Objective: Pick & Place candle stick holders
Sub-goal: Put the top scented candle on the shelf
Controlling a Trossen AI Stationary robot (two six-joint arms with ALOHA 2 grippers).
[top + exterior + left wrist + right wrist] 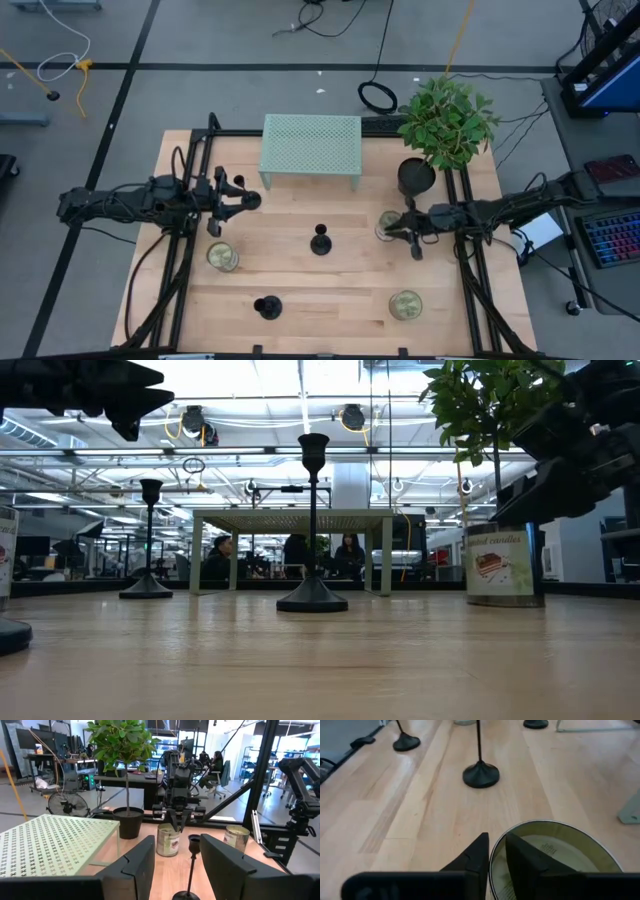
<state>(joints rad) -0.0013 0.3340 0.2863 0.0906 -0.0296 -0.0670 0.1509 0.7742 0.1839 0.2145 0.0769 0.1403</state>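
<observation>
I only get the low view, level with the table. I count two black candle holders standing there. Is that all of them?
Observer: No, there are three. The high view shows a third holder standing close to your camera, off to your left.
Operator: What is the dark shape at my top left?
Observer: That is the left gripper. Its wrist view shows its fingers partly open with nothing gripped.
Operator: And the tin on my right?
Observer: That can is one of three on the table. From above, the right gripper hangs directly over it.
</observation>
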